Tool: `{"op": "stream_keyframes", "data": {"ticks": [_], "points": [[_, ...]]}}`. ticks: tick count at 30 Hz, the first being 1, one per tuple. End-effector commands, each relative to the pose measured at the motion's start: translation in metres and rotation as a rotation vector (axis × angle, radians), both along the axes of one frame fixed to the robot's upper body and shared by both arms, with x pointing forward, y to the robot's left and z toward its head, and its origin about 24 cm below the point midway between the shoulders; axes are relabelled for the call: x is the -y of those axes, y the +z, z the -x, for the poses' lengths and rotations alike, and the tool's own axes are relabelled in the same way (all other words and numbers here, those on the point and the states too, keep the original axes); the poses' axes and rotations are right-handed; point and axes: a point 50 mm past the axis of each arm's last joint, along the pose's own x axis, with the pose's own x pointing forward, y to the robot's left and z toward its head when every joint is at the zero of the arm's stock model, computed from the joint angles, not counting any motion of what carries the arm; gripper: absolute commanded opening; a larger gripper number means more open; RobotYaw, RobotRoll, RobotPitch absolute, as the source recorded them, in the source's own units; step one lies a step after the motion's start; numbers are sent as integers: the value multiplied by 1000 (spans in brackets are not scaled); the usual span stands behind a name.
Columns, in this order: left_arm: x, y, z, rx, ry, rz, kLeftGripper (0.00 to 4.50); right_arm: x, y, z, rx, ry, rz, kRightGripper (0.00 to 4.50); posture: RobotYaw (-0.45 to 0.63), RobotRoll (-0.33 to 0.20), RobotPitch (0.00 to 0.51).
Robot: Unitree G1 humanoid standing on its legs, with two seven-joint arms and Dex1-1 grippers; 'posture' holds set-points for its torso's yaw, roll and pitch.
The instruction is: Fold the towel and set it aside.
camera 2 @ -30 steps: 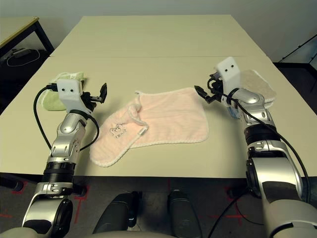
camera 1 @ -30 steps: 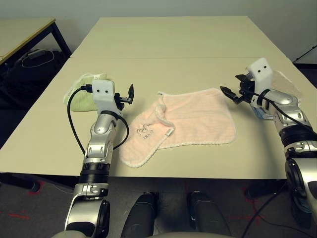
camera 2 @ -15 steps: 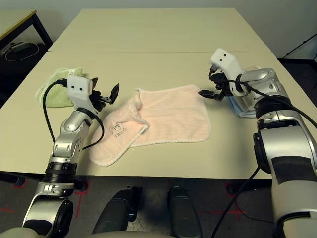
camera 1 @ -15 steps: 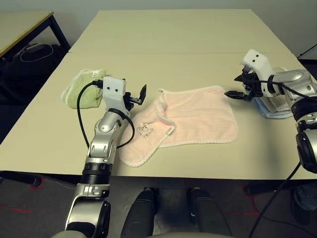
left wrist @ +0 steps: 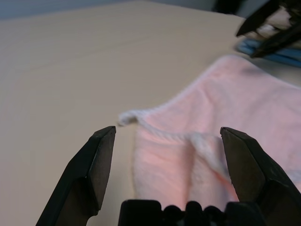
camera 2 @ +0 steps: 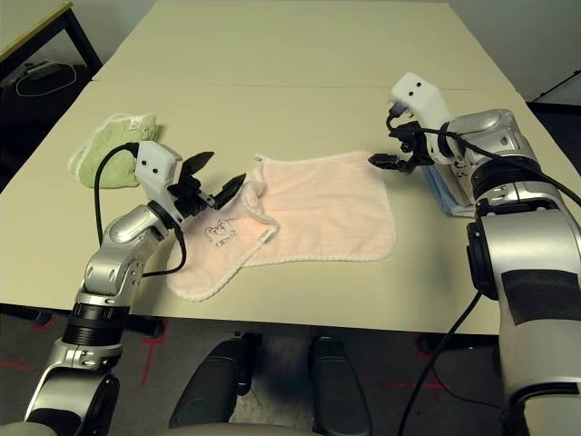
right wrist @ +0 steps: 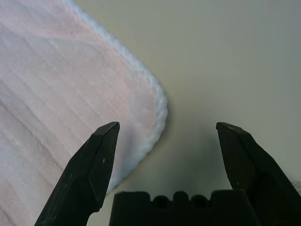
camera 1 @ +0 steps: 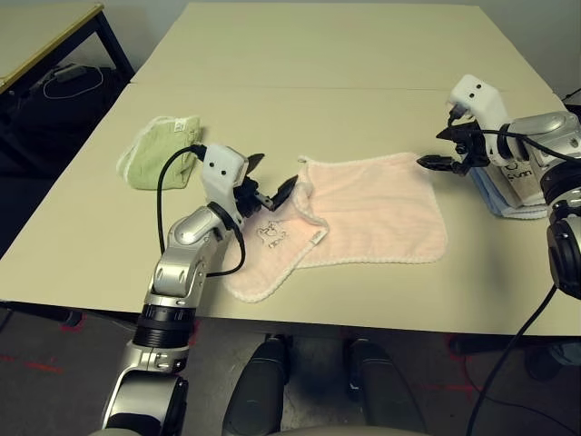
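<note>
The table [camera 1: 363, 54] filled most of the head view. The pale pink towel [camera 1: 381, 209] lay at frame centre, partly spread, with its left portion bunched and turned over, exposing a small dark embroidered mark [camera 1: 270, 235]. A light green towel [camera 1: 162, 151] sat at centre left; a stack of folded cloths [camera 1: 517, 186] sat at the right edge.

The left gripper [camera 1: 270, 186] hovered beside the bunched left edge, fingers released and holding nothing. The right gripper [camera 1: 436, 150] hovered over the upper right corner, fingers also spread and empty.

Risks, as a judgement:
- The bunched edge could cause the left fingers to pinch several layers, producing an uneven fold.
- The right fingers could close past the corded corner [right wrist: 157, 106] and miss it.
</note>
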Motion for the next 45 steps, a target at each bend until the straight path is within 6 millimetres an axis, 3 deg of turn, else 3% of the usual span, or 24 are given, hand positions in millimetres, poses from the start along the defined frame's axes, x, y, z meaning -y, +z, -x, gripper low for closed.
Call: {"op": "stream_keyframes", "data": {"ticks": [1,13,24,30,39,45], "points": [[7,-3,1,-49,-108,-53,4500,5,7,2,-1,11,57,4456,177,0,195],[24,-7,-2,-57,-151,-85,4500,6,18,4,5,87,100,4456,197,0,204],[18,-3,0,-56,-127,-79,4500,-4,21,2,-68,63,-57,4456,163,0,215],[15,1,-1,-65,-131,-89,4500,-9,15,2,-150,59,-31,4456,105,0,241],[14,2,-2,-88,-132,-77,4500,-18,11,-3,-127,49,-5,4456,64,0,209],[12,7,-5,-83,-133,-89,4500,-22,24,-6,-81,37,-27,4456,68,0,199]]}}
